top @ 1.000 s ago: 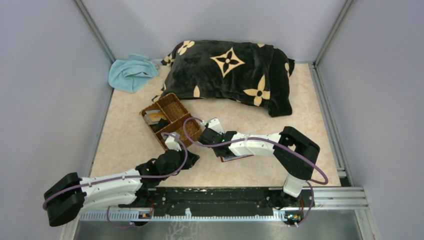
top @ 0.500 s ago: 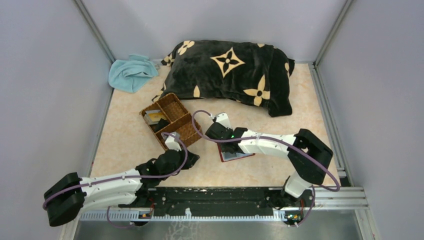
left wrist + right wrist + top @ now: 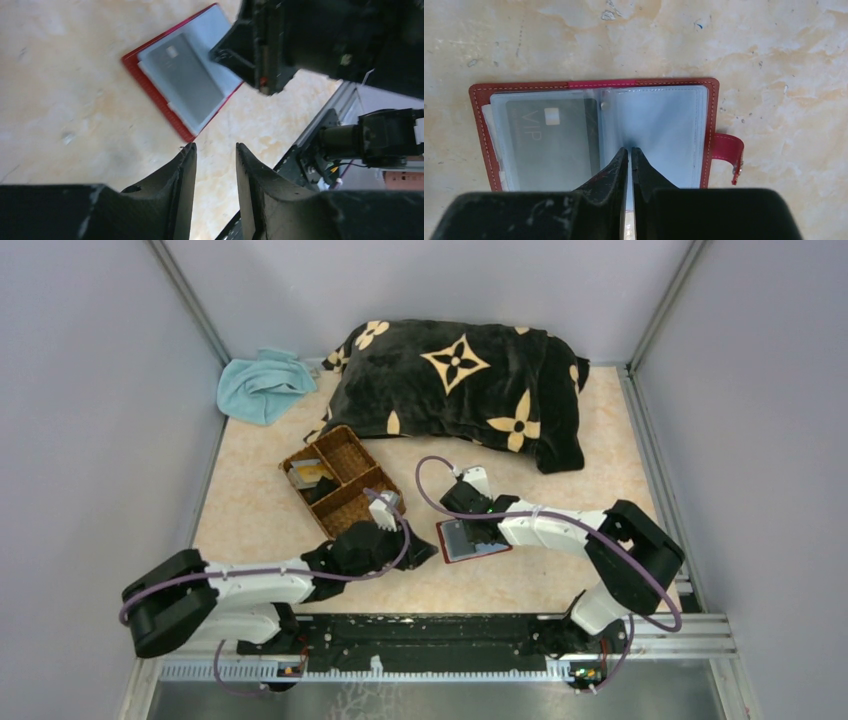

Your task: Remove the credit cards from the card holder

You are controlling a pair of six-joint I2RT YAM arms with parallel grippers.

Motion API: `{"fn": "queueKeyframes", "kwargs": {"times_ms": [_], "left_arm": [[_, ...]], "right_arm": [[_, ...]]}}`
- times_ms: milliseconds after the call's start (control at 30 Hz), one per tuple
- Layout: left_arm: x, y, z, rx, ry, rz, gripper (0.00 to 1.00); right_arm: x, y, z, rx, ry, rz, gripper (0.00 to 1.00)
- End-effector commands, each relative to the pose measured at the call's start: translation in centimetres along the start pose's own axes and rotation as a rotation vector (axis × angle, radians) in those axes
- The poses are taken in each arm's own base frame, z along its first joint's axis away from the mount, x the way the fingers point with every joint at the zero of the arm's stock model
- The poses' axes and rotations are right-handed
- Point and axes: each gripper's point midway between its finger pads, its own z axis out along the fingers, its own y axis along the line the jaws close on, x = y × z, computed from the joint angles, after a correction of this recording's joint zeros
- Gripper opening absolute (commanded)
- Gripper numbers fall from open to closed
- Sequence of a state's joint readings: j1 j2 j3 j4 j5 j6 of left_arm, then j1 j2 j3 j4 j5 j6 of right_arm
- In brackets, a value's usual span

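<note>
The right claw (image 3: pixel 629 151), pressed together, sits over the card holder (image 3: pixel 664 120)'s fold; the card (image 3: pixel 549 145) lies just left of it.

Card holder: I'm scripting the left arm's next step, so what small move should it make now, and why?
Probably ease the left tool forward to the edge of the grey card. The card holder lies open on the table, that card in a clear sleeve; the right tool, all but shut, sits on the middle pages, seemingly pinning them; the left tool hovers short, open and empty.
</note>
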State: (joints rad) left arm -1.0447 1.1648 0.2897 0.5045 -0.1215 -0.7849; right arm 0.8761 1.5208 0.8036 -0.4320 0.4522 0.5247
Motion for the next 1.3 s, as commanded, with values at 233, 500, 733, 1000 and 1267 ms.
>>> {"fn": "queueKeyframes", "kwargs": {"times_ms": [233, 500, 733, 1000, 1267], "left_arm": [[-2.2, -1.8, 4.4, 0.050, -0.024, -0.112, 0.34], [-0.7, -0.4, 5.1, 0.070, 0.017, -0.220, 0.00], [0.0, -1.1, 6.4, 0.111, 0.053, -0.235, 0.00], [0.3, 0.8, 5.6, 0.017, 0.057, -0.193, 0.00], [1.2, 2.4, 4.7, -0.034, 0.073, -0.182, 0.00]], "right_arm": [[-0.7, 2.0, -0.3, -0.123, -0.052, 0.039, 0.00], [0.0, 3.1, -1.3, -0.230, -0.059, 0.097, 0.00], [0.9, 4.2, -1.5, -0.256, -0.046, 0.094, 0.00], [0.7, 4.0, -1.6, -0.246, -0.055, 0.094, 0.00], [0.3, 4.2, -1.7, -0.248, -0.058, 0.087, 0.00]]}}
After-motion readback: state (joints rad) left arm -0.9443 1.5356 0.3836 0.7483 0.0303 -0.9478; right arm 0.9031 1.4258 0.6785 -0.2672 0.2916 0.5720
